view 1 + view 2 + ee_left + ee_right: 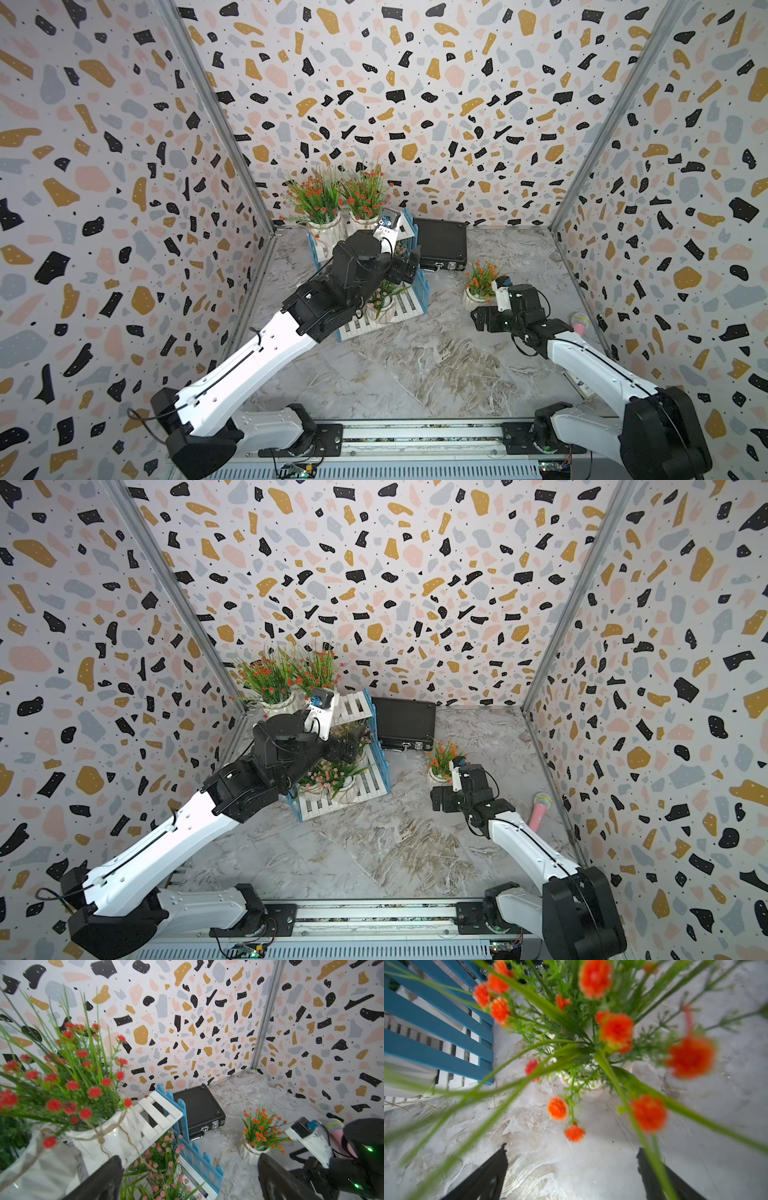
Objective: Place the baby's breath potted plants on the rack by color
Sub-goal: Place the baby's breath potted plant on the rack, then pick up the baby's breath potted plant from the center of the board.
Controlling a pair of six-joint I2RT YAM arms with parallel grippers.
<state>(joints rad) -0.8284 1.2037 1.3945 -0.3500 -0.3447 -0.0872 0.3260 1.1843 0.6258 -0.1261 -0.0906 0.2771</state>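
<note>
The rack (353, 707) stands at the back left of the worktop (415, 365), with white slatted tiers and blue picket side panels. Two orange-red plants (316, 199) sit side by side on its top tier, in white pots tied with twine. Pink plants (328, 777) fill the lower tier, but the left arm covers too much of them for a count. A third orange-red plant (482, 277) stands alone on the worktop to the right of the rack, well apart from it. The right fingers (488, 1176) are spread wide and low just in front of this plant's pot, gripping nothing. The left fingers (106, 1180) are also spread wide and empty, held high in front of the rack, above the top tier's height. One black briefcase (440, 243) lies flat just to the right of the rack against the back wall. One pink toy microphone (540, 810) lies near the right wall. A flat white card (578, 384) shows beside the right arm, its print too small to read. The worktop is grey-and-tan marble pattern. Terrazzo-print walls (415, 83) with black, ochre, pink and grey flecks enclose it, joined by metal corner posts.
</note>
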